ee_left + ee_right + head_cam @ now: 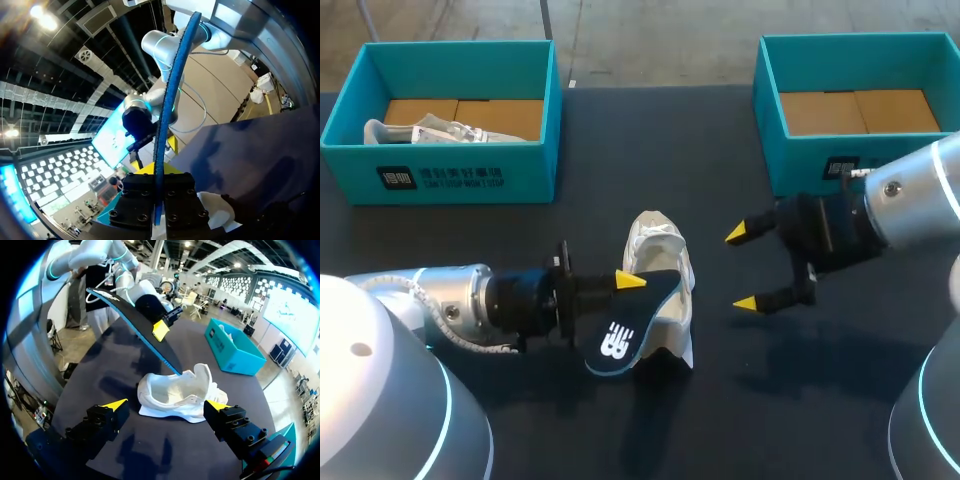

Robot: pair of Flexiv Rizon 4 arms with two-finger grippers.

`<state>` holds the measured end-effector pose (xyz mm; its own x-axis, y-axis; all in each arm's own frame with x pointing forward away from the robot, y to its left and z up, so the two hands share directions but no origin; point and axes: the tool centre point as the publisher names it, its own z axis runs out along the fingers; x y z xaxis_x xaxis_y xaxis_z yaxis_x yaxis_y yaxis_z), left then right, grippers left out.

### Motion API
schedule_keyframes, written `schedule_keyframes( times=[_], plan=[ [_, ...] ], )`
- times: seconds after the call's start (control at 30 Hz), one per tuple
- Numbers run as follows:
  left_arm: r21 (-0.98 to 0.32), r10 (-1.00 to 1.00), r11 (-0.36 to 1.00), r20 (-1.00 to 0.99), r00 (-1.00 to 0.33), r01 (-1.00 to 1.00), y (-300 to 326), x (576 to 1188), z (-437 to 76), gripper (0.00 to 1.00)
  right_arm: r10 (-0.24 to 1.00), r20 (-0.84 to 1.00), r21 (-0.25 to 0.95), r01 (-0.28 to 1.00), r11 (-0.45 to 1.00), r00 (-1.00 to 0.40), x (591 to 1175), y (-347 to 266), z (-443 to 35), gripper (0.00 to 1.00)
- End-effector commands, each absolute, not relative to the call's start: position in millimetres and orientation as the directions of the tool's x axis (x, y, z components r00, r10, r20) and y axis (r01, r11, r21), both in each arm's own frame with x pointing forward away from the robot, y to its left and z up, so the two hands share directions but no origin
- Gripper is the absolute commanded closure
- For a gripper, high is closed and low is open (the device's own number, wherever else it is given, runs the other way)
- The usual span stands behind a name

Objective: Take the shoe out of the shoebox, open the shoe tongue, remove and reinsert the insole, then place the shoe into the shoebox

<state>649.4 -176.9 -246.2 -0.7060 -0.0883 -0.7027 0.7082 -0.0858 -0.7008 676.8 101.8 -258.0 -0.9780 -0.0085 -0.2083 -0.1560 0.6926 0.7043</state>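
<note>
A white shoe (657, 262) lies on the dark table, its opening facing up, and my right gripper (747, 268) stands open a little to its right. In the right wrist view the shoe (180, 392) sits just ahead of the open right gripper (167, 405). My left gripper (625, 296) is shut on a dark insole (628, 338) with a white logo. The insole is held tilted, one end at the shoe's opening. In the left wrist view the insole (168, 100) shows edge-on, clamped between the fingers (135, 200). The right wrist view shows the insole (135, 322) slanting down to the shoe.
A teal shoebox (450, 175) at the back left holds another light shoe (425, 131). A second teal shoebox (800, 160) at the back right shows only its cardboard floor. My right arm (910, 195) passes in front of that box.
</note>
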Motion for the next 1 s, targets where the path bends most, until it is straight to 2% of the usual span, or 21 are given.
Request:
schedule_keyframes(
  times=[0.03,0.17,0.37,0.63,1.0],
  plan=[
    [-0.698,-0.09,-0.081,-0.706,-0.703,0.711,-174.9,647.8,-253.4,1.0,-0.023,-0.251,0.665,-0.189,0.722,-0.968,679.2,104.7,-261.4,0.0],
    [-0.701,-0.077,-0.073,-0.706,-0.705,0.71,-174.9,648.3,-257.8,1.0,-0.055,-0.286,0.559,-0.213,0.801,-0.957,680.1,107.5,-260.9,0.0],
    [-0.705,-0.064,-0.062,-0.704,-0.708,0.707,-177.2,649.7,-261.3,1.0,-0.082,-0.299,0.464,-0.22,0.858,-0.951,681.0,106.3,-266.8,0.0],
    [-0.7,-0.061,-0.052,-0.709,-0.702,0.712,-179.1,651.1,-258.7,1.0,-0.017,-0.268,0.459,-0.143,0.877,-0.963,683.1,108.6,-278.8,0.0],
    [-0.716,-0.046,-0.041,-0.695,-0.718,0.696,-178.4,656.7,-266.7,1.0,-0.032,-0.261,0.437,-0.147,0.887,-0.965,691.7,119.9,-285.2,0.0]
  ],
)
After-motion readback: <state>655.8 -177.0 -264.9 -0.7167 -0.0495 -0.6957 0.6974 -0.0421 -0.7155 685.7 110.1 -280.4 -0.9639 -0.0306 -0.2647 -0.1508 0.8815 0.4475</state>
